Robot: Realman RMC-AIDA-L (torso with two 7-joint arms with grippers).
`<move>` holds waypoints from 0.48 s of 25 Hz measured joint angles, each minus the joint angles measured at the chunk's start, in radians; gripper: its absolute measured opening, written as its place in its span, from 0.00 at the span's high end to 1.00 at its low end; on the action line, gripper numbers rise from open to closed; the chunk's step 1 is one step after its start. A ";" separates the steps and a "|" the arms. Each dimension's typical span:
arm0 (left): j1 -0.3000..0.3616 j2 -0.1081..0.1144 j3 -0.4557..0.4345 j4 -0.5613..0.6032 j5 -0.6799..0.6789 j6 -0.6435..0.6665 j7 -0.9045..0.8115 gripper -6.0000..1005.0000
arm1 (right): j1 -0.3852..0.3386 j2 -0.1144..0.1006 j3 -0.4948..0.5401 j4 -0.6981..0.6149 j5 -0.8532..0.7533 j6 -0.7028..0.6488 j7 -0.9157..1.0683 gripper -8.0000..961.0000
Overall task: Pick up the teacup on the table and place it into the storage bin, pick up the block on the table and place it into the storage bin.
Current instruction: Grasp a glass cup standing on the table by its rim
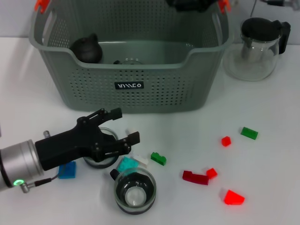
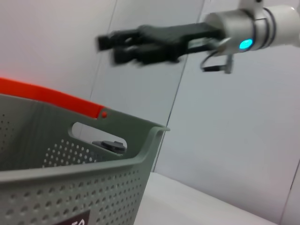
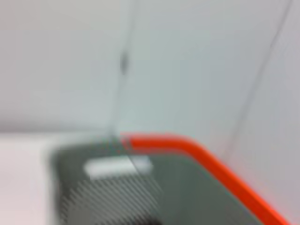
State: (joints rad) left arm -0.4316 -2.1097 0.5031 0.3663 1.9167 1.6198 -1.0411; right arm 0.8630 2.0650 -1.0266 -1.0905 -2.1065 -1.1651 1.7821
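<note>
- Looking down from our head camera, we see our left tool [image 1: 121, 132] low over the white table [image 1: 187, 126], just in front of the storage bin [image 1: 131, 79].
- Its fingers stand apart, holding nothing, spread above a small glass teacup [image 1: 100, 159] that sits on the table beneath them.
- A second glass cup [image 1: 134, 190] with a dark rim stands just nearer to us, close beside the first.
- Blocks lie scattered on the table: a blue one [image 1: 67, 170] by our arm, a teal one [image 1: 126, 164] and a green one [image 1: 158, 158] near the cups, several red ones [image 1: 195, 177] further right.
- The bin already holds a dark teapot [image 1: 87, 48]; a glass teapot with black lid [image 1: 258, 47] stands to its right.
- Our right tool [image 2: 140, 42] hangs above the bin's far edge; we cannot tell how its fingers stand.
- Risks, as we judge them: smooth glass could slip if we close off-centre; our fingers could knock the neighbouring cup or teal block; lifting too low could catch the bin's front wall.
</note>
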 joint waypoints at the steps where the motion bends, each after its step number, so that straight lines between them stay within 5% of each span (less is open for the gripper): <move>1: 0.001 0.006 0.000 0.000 0.000 0.007 0.000 0.07 | -0.026 -0.007 0.009 -0.028 0.057 -0.043 -0.006 0.33; 6: 0.009 0.032 0.001 0.024 0.008 0.023 0.002 0.07 | -0.136 -0.043 0.080 -0.046 0.350 -0.360 -0.061 0.30; 12: 0.014 0.033 0.022 0.167 0.103 0.015 0.007 0.07 | -0.260 -0.025 0.097 -0.004 0.348 -0.568 -0.105 0.30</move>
State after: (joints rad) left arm -0.4173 -2.0770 0.5253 0.5337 2.0192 1.6348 -1.0339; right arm 0.6029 2.0399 -0.9297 -1.0943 -1.7586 -1.7327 1.6772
